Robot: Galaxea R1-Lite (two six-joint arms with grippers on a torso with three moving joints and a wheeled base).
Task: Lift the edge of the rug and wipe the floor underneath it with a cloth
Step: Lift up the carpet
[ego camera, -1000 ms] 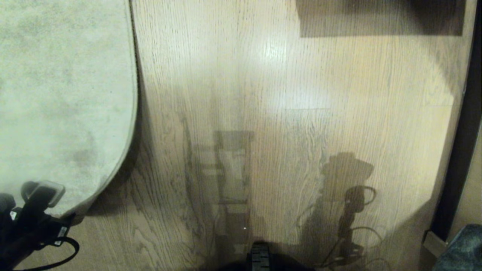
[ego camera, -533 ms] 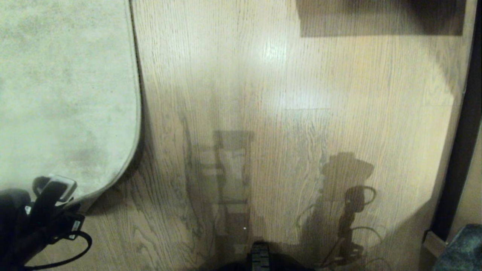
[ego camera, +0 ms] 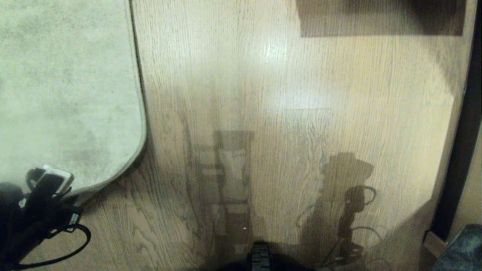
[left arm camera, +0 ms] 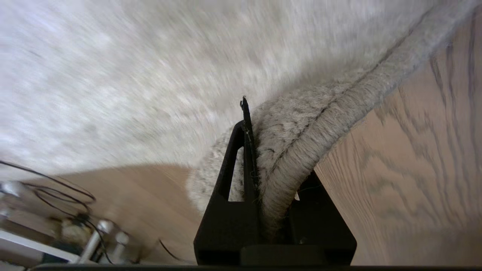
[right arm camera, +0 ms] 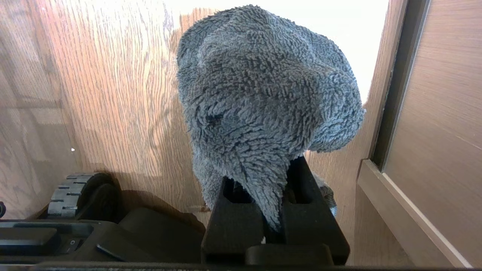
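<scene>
From the head view, the pale grey-beige mottled short-pile rug (ego camera: 64, 90) covers the upper left, and its rounded corner, the rug edge (ego camera: 124, 171), curves down over the light brown oak-look plank floor (ego camera: 286, 113). At the lower left corner the black left gripper (ego camera: 49, 182) sits right at that border, with a pale housing on the hand above the pile and a looped black cable hanging below it. The corner casts a dark shadow on the boards beneath it. A dark vertical strip (ego camera: 457, 150) runs down the right side, and the robot's shadow falls across the middle of the floor.

In the left wrist view, the left gripper (left arm camera: 269, 180) is clamped tight on the rug edge (left arm camera: 301, 143): the thick stitched border is pinched between the two black fingers (left arm camera: 235, 169) and bulges up out of them, raised off the floor (left arm camera: 414, 158) that shows alongside.

In the right wrist view, the right gripper (right arm camera: 273, 210) is closed on the dark grey fluffy cloth (right arm camera: 260, 98), which puffs out in a big rumpled bunch beyond the black fingers (right arm camera: 229, 214). It hangs above the floor (right arm camera: 113, 94), apart from the rug, near a wooden panel with a pale baseboard (right arm camera: 406, 218); the robot's black base and a ribbed wheel (right arm camera: 75, 192) are beside it.
</scene>
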